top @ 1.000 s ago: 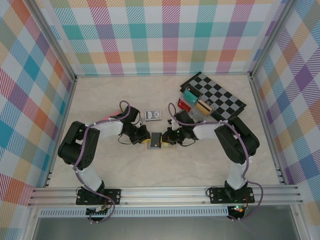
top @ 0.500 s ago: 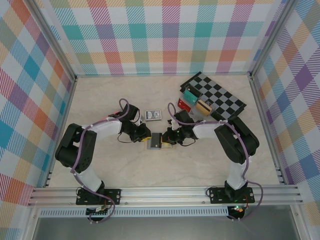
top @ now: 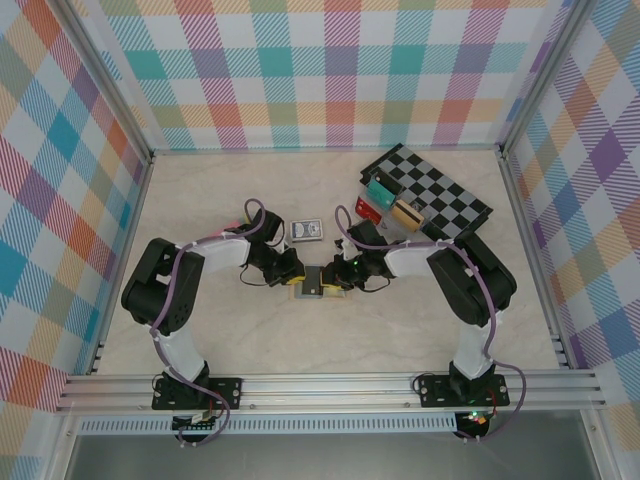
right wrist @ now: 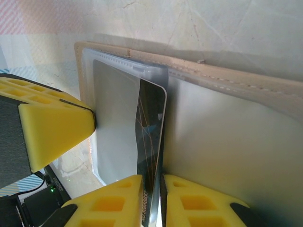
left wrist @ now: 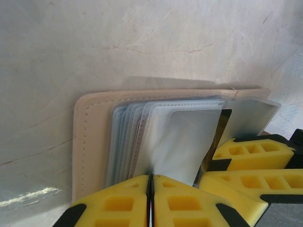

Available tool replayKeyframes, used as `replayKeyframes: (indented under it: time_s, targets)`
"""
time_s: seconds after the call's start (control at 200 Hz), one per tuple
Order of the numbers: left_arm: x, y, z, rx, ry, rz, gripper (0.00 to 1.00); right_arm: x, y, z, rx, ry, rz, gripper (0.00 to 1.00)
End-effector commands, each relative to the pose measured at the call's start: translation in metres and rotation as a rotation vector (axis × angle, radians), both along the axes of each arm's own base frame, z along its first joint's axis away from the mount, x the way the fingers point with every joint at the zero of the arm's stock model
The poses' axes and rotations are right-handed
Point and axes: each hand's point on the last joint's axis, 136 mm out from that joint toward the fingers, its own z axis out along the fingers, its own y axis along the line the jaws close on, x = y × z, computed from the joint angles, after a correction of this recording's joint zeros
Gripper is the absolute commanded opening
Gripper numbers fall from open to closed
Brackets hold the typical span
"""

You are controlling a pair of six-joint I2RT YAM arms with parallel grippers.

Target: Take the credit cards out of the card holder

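The card holder (top: pixel 314 284) lies open on the table between both grippers, tan outside (left wrist: pixel 90 142) with a fan of clear sleeves (left wrist: pixel 184 137). My left gripper (top: pixel 296 281) (left wrist: pixel 151 177) is shut on the edge of one clear sleeve. My right gripper (top: pixel 336 279) (right wrist: pixel 152 182) faces it from the other side. Its jaws stand a little apart around a dark credit card (right wrist: pixel 151 123) with orange lines, which sticks out of a sleeve. The tan cover (right wrist: pixel 236 85) runs behind that card. The left gripper's fingers (right wrist: pixel 52 127) show beside the card.
A dark blue playing-card pack (top: pixel 306 230) lies just behind the card holder. A checkerboard (top: pixel 445 195) with a clear rack of coloured cards (top: pixel 385 200) stands at the back right. Plaid walls enclose the table on three sides.
The right gripper's jaws have parted slightly. Both grippers stay at the card holder.
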Motion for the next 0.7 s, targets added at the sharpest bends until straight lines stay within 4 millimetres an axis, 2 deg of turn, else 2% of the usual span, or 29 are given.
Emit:
replayKeyframes:
  time_s: [0.0,0.235,0.545,0.695]
  targets:
    - [-0.019,0.013,-0.026,0.092,0.070,0.000,0.10,0.003,0.003,-0.005,0.013,0.032,-0.006,0.19]
    - [-0.023,0.016,-0.029,0.102,0.077,0.002,0.10,0.003,0.007,-0.004,0.040,0.036,-0.002,0.15]
    - [-0.026,0.018,-0.034,0.105,0.086,0.002,0.10,0.006,0.012,-0.001,0.069,0.042,0.002,0.17]
    - [-0.026,0.020,-0.033,0.114,0.086,0.006,0.10,0.006,0.007,-0.003,0.035,0.038,-0.010,0.11]
